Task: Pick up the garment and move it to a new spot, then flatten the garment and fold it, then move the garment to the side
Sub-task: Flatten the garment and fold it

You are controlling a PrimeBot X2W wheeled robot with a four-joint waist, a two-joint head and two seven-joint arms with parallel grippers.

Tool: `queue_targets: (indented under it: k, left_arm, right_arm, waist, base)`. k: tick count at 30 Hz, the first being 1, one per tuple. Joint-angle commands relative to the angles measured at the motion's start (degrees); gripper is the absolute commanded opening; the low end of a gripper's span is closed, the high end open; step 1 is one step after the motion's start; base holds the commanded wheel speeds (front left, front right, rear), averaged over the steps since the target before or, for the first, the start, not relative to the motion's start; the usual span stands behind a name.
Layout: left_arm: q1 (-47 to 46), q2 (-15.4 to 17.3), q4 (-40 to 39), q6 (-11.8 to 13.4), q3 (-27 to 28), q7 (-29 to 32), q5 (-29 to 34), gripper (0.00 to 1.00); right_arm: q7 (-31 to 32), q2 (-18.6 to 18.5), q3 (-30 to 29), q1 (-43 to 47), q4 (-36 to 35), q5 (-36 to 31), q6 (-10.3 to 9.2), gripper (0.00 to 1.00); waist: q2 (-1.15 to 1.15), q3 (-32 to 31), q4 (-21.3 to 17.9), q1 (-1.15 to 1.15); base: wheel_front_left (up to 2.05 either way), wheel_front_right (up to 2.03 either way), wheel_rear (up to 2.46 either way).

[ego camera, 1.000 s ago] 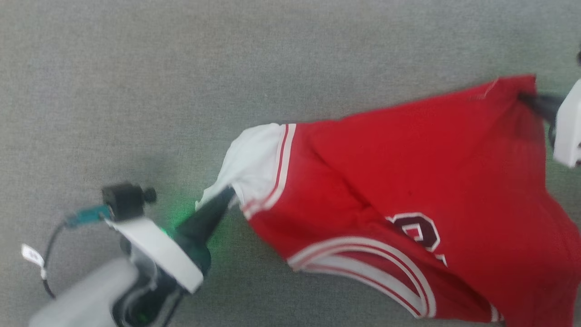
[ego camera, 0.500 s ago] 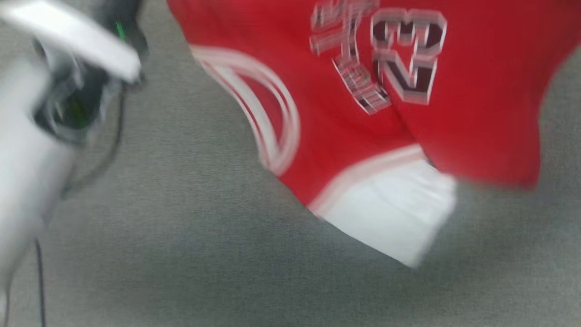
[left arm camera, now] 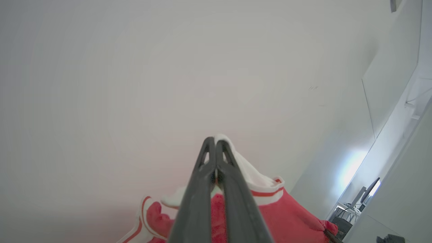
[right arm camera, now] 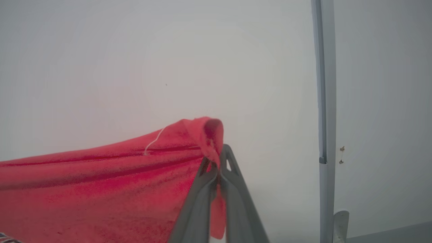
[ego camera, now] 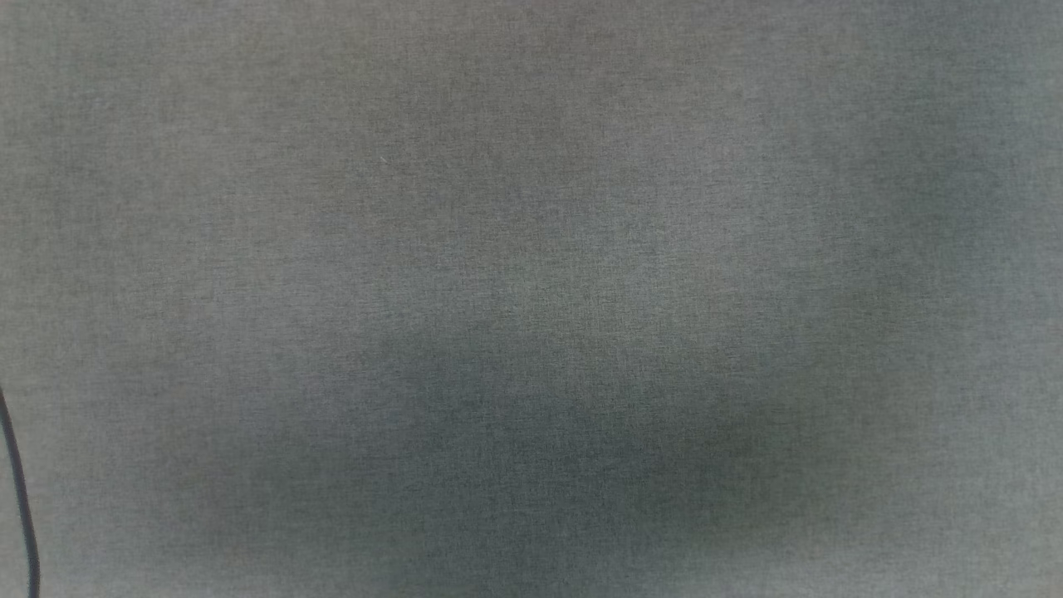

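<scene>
Evidently soft and light, the garment [right arm camera: 101,189] sags between our left gripper [left arm camera: 215,145] and right gripper [right arm camera: 218,161], each clamped tight on a corner.

Office-like room: grey cloth-covered table, monitor [left arm camera: 370,189] by white wall [left arm camera: 135,67].

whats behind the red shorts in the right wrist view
A plain pale wall rises behind the garment, with a grey upright post toward that view's right. Whatever lies behind the stretched red fabric at lower left is covered. The right tool pinches its corner.
</scene>
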Motion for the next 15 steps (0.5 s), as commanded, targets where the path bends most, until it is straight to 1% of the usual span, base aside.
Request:
queue_targets:
  k: [1, 4, 7, 11, 15]
  left_arm:
    - [2.19, 1.0, -0.59, 0.11, -0.01, 0.08, -0.55, 0.0]
    - [8.92, 1.55, -3.55, 0.11, -0.32, 0.67, -3.42, 0.0]
    - [18.82, 2.61, -8.27, 0.09, -0.86, 1.34, -6.01, 0.0]
    - [34.92, 3.24, -14.47, 0.08, -0.88, 0.62, -9.66, 0.0]
    - [49.85, 3.64, -21.72, 0.08, -0.8, -0.91, -11.16, 0.0]
  right_arm:
    - [0.23, 0.1, 0.84, 1.34, 1.01, 0.41, -0.12, 0.0]
    - [1.95, 0.56, 4.21, 5.82, 1.31, 1.96, -0.11, 0.0]
    - [4.07, 0.72, 8.07, 12.4, -0.59, 5.11, -0.11, 0.0]
    - [6.93, -0.46, 13.07, 24.24, -5.59, 10.07, -0.08, 0.0]
    - [9.62, -2.48, 14.98, 36.24, -11.63, 15.43, -0.06, 0.0]
  waist:
    - [0.0, 0.1, -0.03, -0.01]
    - [0.0, -0.08, 0.25, -0.01]
    - [0.0, -0.91, 0.5, -0.01]
    - [0.0, -2.53, 0.86, -0.01]
    - [0.0, -4.4, 1.31, -0.01]
  base:
    - [0.0, 0.0, 0.0]
    - [0.0, 0.0, 0.0]
    - [0.0, 0.0, 0.0]
    - [0.0, 0.0, 0.0]
    - [0.0, 0.0, 0.0]
